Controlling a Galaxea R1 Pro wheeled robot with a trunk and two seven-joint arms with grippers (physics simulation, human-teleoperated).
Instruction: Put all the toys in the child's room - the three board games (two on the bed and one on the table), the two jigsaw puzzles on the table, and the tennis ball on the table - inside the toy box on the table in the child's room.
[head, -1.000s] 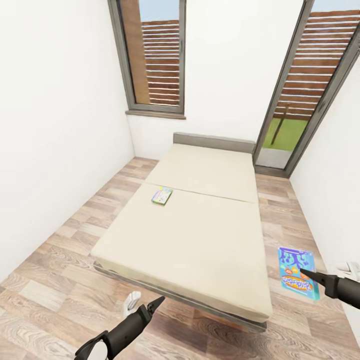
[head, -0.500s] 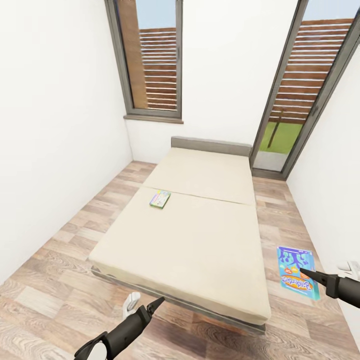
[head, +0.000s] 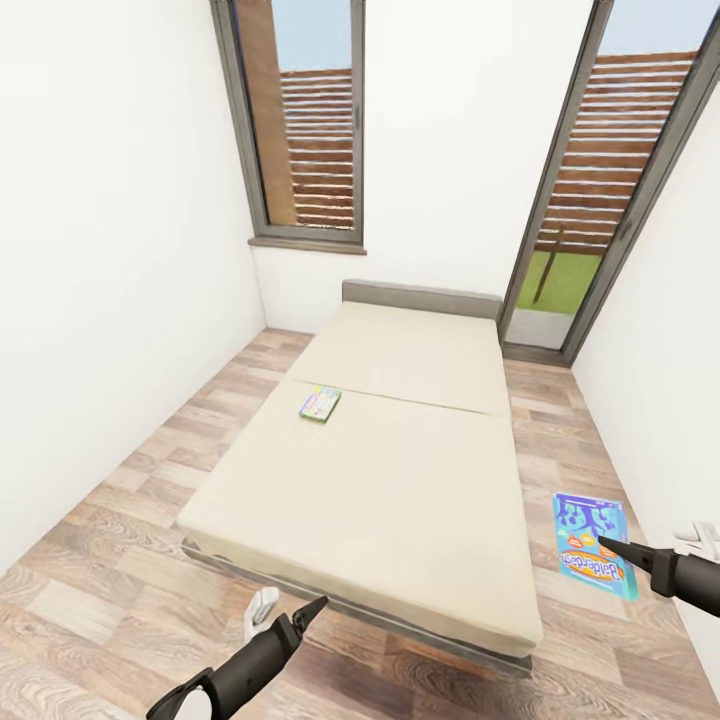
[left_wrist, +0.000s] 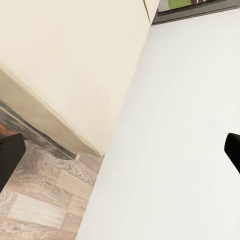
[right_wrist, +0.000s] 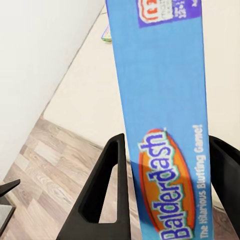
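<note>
My right gripper (head: 604, 543) is shut on a blue Balderdash board game (head: 590, 540), held upright over the floor to the right of the bed's foot. In the right wrist view the box (right_wrist: 162, 110) stands between the two black fingers (right_wrist: 112, 190). A second, small green and white board game (head: 320, 404) lies flat on the beige bed (head: 400, 480), near its left edge at mid-length. My left gripper (head: 318, 604) hovers low in front of the bed's foot, open and empty; its fingers (left_wrist: 10, 157) stand wide apart in the left wrist view.
The bed takes up most of the narrow room, with strips of wood floor (head: 120, 520) on both sides. White walls close in left and right. A window (head: 305, 120) and a glass door (head: 590, 200) are at the far end.
The whole picture has shifted a little, with the bed a bit lower in view, so the camera has moved. Both grippers keep their places in the view, the right still holding the blue box.
</note>
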